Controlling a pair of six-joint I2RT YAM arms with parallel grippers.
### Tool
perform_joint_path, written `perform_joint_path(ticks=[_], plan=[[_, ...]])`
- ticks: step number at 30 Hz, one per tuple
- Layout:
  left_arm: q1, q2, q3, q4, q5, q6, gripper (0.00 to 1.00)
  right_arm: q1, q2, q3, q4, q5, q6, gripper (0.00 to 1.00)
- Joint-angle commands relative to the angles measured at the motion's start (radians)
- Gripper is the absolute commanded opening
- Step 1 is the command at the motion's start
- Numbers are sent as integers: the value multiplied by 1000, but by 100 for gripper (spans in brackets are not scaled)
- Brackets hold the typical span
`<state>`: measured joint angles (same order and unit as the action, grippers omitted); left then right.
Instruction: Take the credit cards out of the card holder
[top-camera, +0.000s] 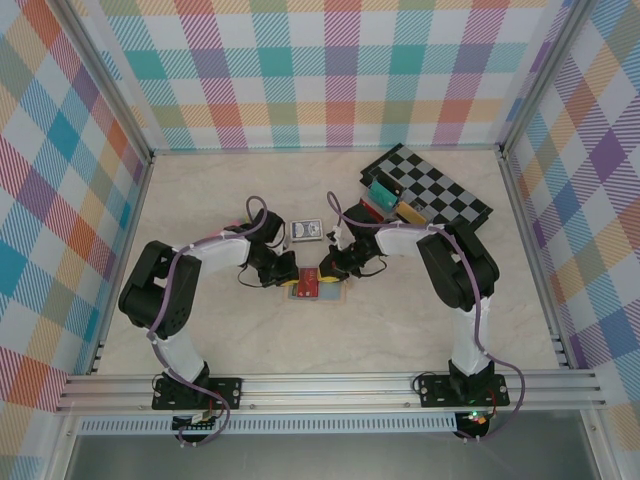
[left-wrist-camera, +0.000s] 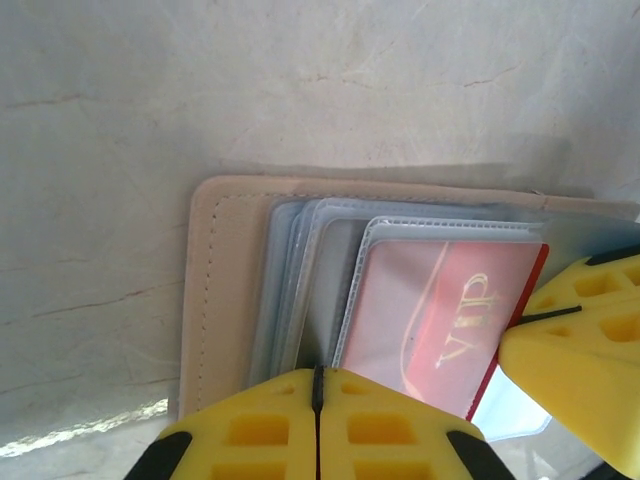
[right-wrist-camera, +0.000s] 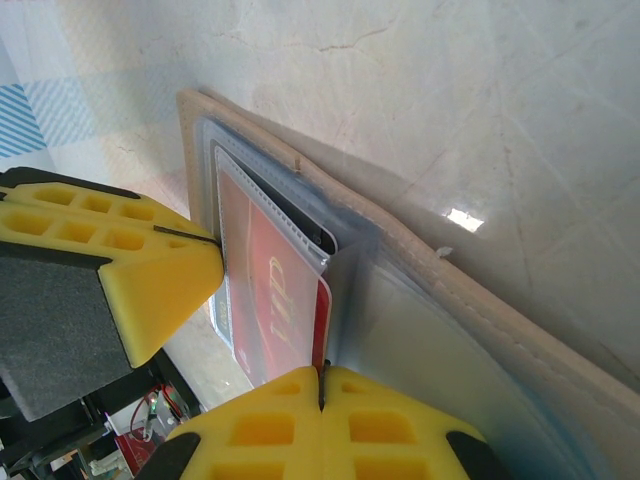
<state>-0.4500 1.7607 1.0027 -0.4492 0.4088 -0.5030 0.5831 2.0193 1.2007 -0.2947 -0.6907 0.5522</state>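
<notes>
Tan card holder (left-wrist-camera: 215, 300) open on the tabletop (left-wrist-camera: 300, 90): left hand (left-wrist-camera: 318, 385) clamped on its clear sleeves (left-wrist-camera: 310, 270), right hand (right-wrist-camera: 322, 385) clamped on the red credit card (right-wrist-camera: 270, 290) inside it.

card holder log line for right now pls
holder open | left fingers shut on sleeve edge | right fingers shut on red card | card not out

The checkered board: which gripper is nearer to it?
Right. The right gripper is left of the checkered board, nearer the bases; the left gripper is farther left, across the card holder.
</notes>
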Motion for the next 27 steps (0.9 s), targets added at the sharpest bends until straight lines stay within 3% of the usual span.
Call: perform_joint_path(ticks=[1,10,27], plan=[[-26,73,-11,-147,-195,36,7,-5,13,20,-30,-11,-14,0],[-109,139,49,-257,-381,53,8,-5,12,22,-35,-3,-7,0],[-159,248,36,-303,-509,43,8,-28,-36,25,-88,-42,-34,0]])
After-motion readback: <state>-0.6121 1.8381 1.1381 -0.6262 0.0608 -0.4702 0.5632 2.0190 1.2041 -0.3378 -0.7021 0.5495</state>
